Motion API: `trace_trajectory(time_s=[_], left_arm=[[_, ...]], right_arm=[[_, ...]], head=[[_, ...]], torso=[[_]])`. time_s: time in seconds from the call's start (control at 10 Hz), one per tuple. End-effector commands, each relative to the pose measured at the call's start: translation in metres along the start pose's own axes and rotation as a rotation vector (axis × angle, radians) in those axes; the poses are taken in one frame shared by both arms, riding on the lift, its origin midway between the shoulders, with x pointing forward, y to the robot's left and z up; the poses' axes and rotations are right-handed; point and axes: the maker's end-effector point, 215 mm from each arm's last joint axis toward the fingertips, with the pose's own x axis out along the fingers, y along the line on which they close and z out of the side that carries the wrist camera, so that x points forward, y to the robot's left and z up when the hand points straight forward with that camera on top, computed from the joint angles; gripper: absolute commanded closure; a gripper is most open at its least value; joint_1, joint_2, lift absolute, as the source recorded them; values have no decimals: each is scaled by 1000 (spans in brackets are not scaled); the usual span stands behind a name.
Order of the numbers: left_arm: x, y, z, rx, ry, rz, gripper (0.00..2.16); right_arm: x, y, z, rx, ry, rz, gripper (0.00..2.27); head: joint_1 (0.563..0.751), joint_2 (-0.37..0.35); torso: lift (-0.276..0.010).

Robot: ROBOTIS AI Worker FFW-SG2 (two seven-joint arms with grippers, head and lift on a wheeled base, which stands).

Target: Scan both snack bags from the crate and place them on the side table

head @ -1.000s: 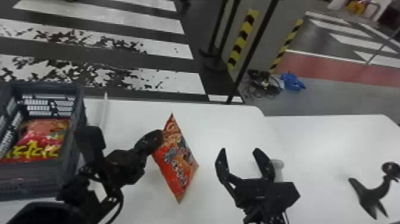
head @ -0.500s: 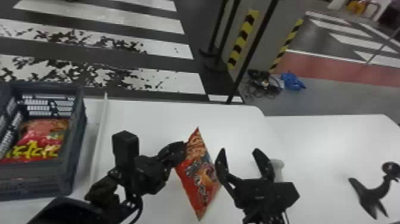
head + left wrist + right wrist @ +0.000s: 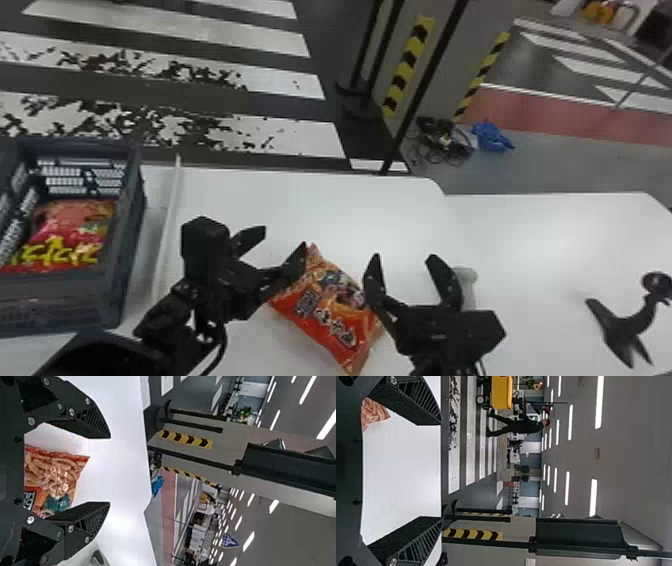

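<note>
In the head view my left gripper [image 3: 280, 245] stands open over the white table, its right finger against or just above an orange snack bag [image 3: 327, 310]. That bag lies on the table between both grippers. My right gripper [image 3: 405, 265] is open just right of the bag, with nothing between its fingers. Another snack bag [image 3: 75, 230], red with yellow print, lies in the grey crate [image 3: 131, 240] at the left. The left wrist view has the orange bag [image 3: 53, 479] behind the spread fingers of the left gripper [image 3: 109, 470]. In the right wrist view, the bag's corner [image 3: 373, 414] is beside the open right gripper [image 3: 441, 471].
A black handheld scanner stand [image 3: 627, 322] is on the side table [image 3: 550, 230] at the right. A pale round-topped object [image 3: 467, 285] is behind my right gripper. A thin white strip [image 3: 167, 225] runs along the table beside the crate.
My left gripper has moved right and let go of the orange bag, which has gone from hanging upright to lying between the grippers. The right arm has kept still.
</note>
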Motion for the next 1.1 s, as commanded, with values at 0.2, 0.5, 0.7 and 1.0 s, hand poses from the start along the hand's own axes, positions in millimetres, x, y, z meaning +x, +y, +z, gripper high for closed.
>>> trace_trajectory(time_s=[0.2,0.5,0.7,1.0], left_arm=[[-53,66,72,165,-123,227,39],[-126,144,103,242,-168,421,39],[-163,182,110,245,-189,499,39],[-188,197,97,225,-178,529,39]], right_arm=[[-2,-1,-3,0,7,-2,63],[4,-7,-19,75,92,-8,53],[10,-7,-36,124,161,3,49],[12,-12,-83,171,342,1,49]], head=[[695,-350],[695,-291],[695,-232],[695,-153]], torso=[[-98],[-98],[-98],[-98]])
